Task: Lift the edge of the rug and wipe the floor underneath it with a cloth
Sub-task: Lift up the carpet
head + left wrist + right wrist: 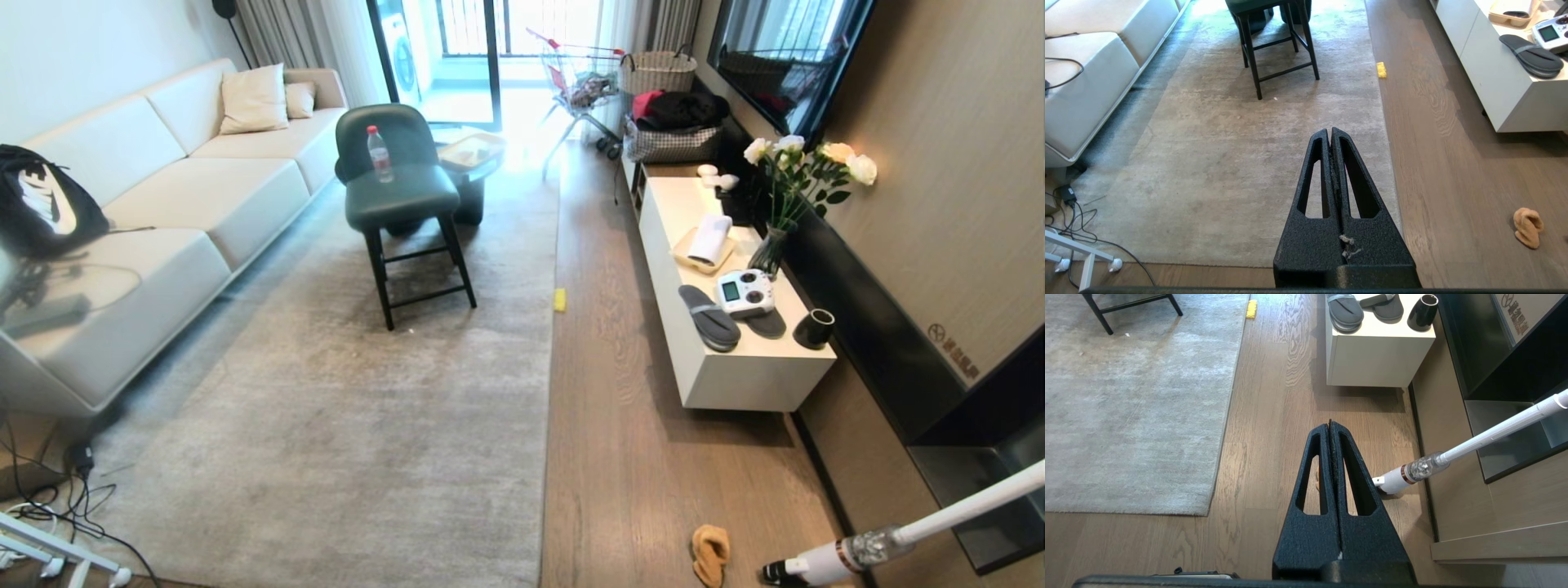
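The floor (620, 425) is grey-brown wood-grain plank, running as a bare strip between the rug and the white desk (751, 376) along the right wall. Most of the room's middle is covered by the pale grey-beige rug, and the rug edge (549, 425) lies flat on the planks as a straight border, with its near corner showing in the right wrist view. A cream sofa (163, 204) stands along the rug's left side, and a dark green stool (400, 188) stands on the rug carrying a plastic bottle (378, 153). A white stick vacuum (898, 535) slants in from the lower right. On the desk lie grey slippers (709, 317).

The cloth (710, 554), orange-yellow and lumpy, lies on the bare planks well apart from the rug edge, near the vacuum's tip. A small yellow block (559, 299) sits just beside the border farther off, possibly touching it.

The left pincer (1330, 131) hangs over the rug near its border, fingers pressed together and empty. The right pincer (1329, 424) hangs over bare planks, likewise pressed together, holding nothing.
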